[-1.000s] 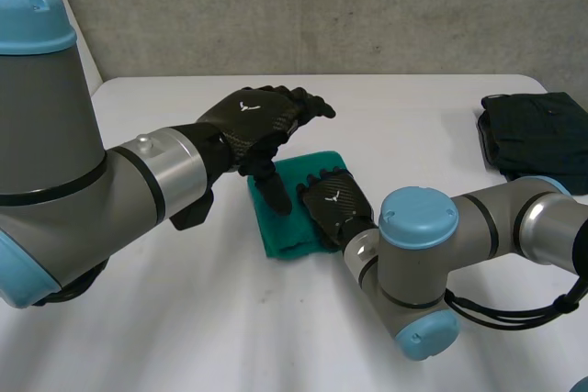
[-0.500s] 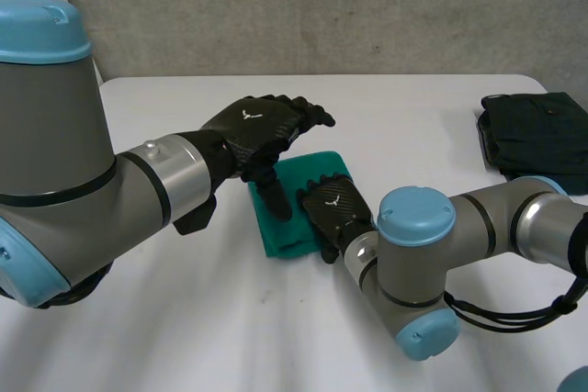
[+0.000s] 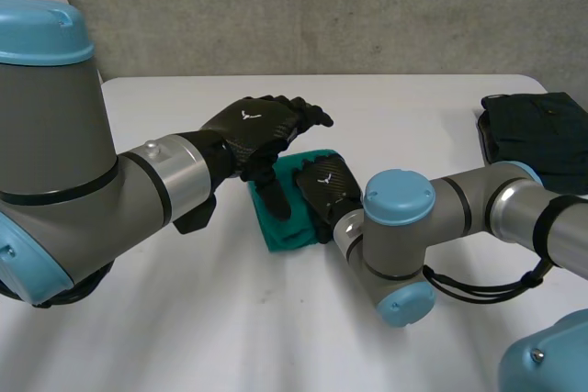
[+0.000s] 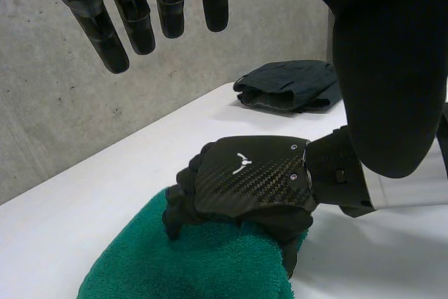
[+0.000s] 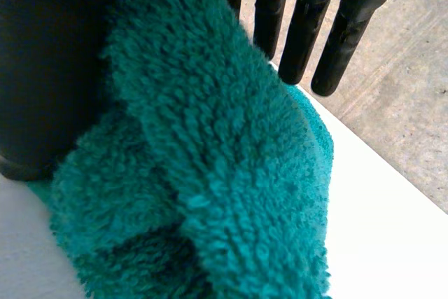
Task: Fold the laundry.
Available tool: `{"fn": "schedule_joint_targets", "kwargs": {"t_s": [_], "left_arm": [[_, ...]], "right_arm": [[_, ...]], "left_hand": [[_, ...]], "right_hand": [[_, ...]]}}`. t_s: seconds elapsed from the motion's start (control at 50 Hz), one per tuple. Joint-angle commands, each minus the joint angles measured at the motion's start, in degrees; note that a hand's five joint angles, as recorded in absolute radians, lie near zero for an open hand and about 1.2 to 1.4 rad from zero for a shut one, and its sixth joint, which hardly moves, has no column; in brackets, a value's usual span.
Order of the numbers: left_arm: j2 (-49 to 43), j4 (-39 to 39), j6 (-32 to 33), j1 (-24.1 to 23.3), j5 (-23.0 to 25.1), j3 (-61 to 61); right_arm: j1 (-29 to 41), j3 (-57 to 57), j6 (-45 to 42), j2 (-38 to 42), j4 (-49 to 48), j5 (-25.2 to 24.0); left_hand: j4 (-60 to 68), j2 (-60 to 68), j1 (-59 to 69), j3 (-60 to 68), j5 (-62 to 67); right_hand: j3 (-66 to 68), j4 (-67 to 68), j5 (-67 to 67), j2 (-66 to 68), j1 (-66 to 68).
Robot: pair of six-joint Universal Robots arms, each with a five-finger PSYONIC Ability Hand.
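A green towel (image 3: 280,227) lies folded small on the white table (image 3: 184,319), near the middle. My right hand (image 3: 326,188) rests on the towel's right part. In the left wrist view this right hand (image 4: 245,180) has its fingers curled down into the green towel (image 4: 175,271) and its thumb against the edge. In the right wrist view a raised fold of towel (image 5: 210,173) sits between the thumb (image 5: 49,68) and the fingers (image 5: 301,40). My left hand (image 3: 257,126) hovers open above the towel's far left side, its fingers (image 4: 133,19) straight and holding nothing.
A dark folded garment (image 3: 537,140) lies at the table's far right edge and is seen beyond the right hand (image 4: 287,85). A concrete wall stands behind the table. My right arm's elbow (image 3: 400,227) sits low, close to the towel's right side.
My right hand has slid a little further over the towel and curled its fingers more, gathering a fold. Its elbow has shifted left. The left hand has dropped slightly.
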Motion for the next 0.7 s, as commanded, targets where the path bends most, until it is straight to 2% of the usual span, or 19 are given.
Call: {"fn": "schedule_joint_targets", "kwargs": {"t_s": [0.02, 0.04, 0.1, 0.24, 0.38, 0.5, 0.52, 0.56, 0.7], "left_arm": [[-0.31, 0.06, -0.03, 0.09, -0.01, 0.09], [-0.31, 0.06, -0.03, 0.09, -0.01, 0.09], [-0.31, 0.06, -0.03, 0.09, -0.01, 0.09], [-0.31, 0.06, -0.29, 0.09, -0.01, 0.09], [-0.23, 0.41, -0.38, 0.00, -0.01, 0.09], [-0.31, 0.41, -0.38, 0.00, -0.01, 0.00], [-0.23, 0.41, -0.38, 0.00, -0.01, 0.00], [-0.31, 0.41, -0.38, 0.00, -0.01, 0.00], [-0.23, 0.41, -1.17, 0.00, -0.01, -0.09]], "right_arm": [[-0.10, -2.81, 0.06, 1.53, 1.73, 0.00], [-0.10, -3.16, 0.14, 1.09, 1.73, 0.26], [-0.27, -3.68, 0.23, -0.40, 1.73, 0.70], [-2.73, -2.90, 0.06, -4.27, 2.34, 0.35], [-10.38, 0.00, -0.21, -8.31, 5.85, -1.14], [-12.49, 2.99, -1.70, -9.72, 7.09, -6.32], [-12.58, 3.25, -1.87, -9.72, 7.09, -6.68], [-12.41, 4.22, -1.96, -9.72, 7.09, -7.82], [-12.05, 5.98, -1.88, -9.64, 7.09, -8.00]], "left_hand": [[0.61, 0.63, 0.67, 0.16, -0.30], [0.61, 0.63, 0.67, 0.16, -0.30], [0.61, 0.63, 0.67, 0.16, -0.30], [0.78, 0.80, 0.84, 0.32, -0.14], [1.12, 1.13, 1.17, 0.66, 0.20], [1.12, 1.13, 1.17, 0.66, 0.20], [1.12, 1.13, 1.17, 0.66, 0.20], [1.12, 1.13, 1.17, 0.66, 0.20], [1.12, 1.13, 1.17, 0.66, 0.20]], "right_hand": [[28.17, 28.01, 34.73, 28.03, 31.85], [39.72, 39.56, 46.28, 39.58, 43.39], [51.20, 51.04, 57.76, 51.06, 54.87], [51.21, 51.05, 57.77, 51.07, 54.89], [51.21, 51.05, 57.77, 51.07, 54.89], [51.21, 51.05, 57.77, 51.07, 54.89], [49.60, 49.45, 56.17, 49.47, 53.28], [33.37, 33.21, 39.93, 33.23, 37.04], [14.11, 13.96, 20.67, 13.98, 17.79]]}}
